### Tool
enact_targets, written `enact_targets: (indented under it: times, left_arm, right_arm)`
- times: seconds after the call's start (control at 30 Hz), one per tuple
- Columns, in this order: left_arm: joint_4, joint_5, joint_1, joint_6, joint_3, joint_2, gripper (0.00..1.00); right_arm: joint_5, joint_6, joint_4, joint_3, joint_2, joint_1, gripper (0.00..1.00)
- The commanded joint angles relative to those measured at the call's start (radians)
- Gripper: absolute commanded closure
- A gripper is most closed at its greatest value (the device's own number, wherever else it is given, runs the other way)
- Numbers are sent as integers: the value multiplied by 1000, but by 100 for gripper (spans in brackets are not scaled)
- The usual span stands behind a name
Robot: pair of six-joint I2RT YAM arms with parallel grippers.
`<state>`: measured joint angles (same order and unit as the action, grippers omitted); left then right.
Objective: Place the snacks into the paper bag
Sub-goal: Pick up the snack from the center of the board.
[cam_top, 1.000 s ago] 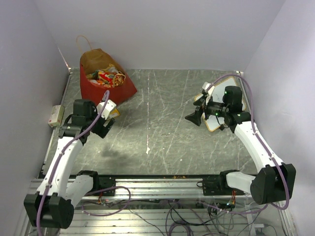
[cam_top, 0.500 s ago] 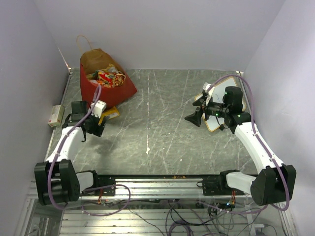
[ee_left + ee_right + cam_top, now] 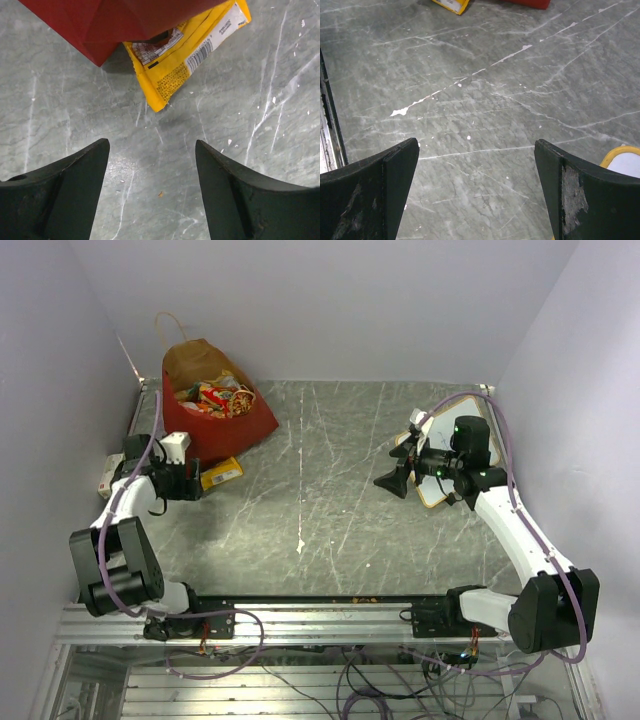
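The red paper bag (image 3: pixel 215 415) stands open at the back left, with several snack packets (image 3: pixel 215 395) inside. A yellow packet (image 3: pixel 221 474) lies flat on the table, partly tucked under the bag's front edge; it also shows in the left wrist view (image 3: pixel 182 52) below the red bag (image 3: pixel 110 20). My left gripper (image 3: pixel 190 483) is open and empty, low over the table just left of the yellow packet. My right gripper (image 3: pixel 393 478) is open and empty over the right middle of the table.
A white board with an orange edge (image 3: pixel 440 490) lies under the right arm, its corner visible in the right wrist view (image 3: pixel 625 162). A small white box (image 3: pixel 110 477) sits at the table's left edge. Walls close in at left, back and right.
My left arm has folded back and swung left, bringing the gripper down beside the yellow packet. The right arm has barely moved.
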<state>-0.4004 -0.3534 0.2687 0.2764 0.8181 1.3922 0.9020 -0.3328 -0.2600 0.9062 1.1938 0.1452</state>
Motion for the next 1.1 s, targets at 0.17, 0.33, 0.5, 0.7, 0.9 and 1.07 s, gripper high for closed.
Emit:
enact_targets:
  times: [0.17, 0.33, 0.5, 0.7, 0.9, 1.07]
  left_arm:
    - [95, -214, 119, -153, 22, 117, 25]
    - [146, -257, 128, -215, 18, 165, 27]
    - [216, -262, 128, -288, 11, 206, 30]
    - [270, -282, 129, -350, 17, 282, 32]
    - [295, -324, 129, -394, 31, 351, 42]
    - [287, -350, 129, -389, 34, 375, 49]
  right_arm:
    - [5, -2, 12, -10, 19, -7, 0]
    - [5, -2, 20, -16, 16, -12, 0]
    - [4, -5, 19, -16, 20, -14, 0]
    - [19, -4, 22, -22, 25, -13, 0]
    - [29, 0, 22, -22, 31, -13, 0]
    - [25, -4, 21, -22, 27, -13, 0]
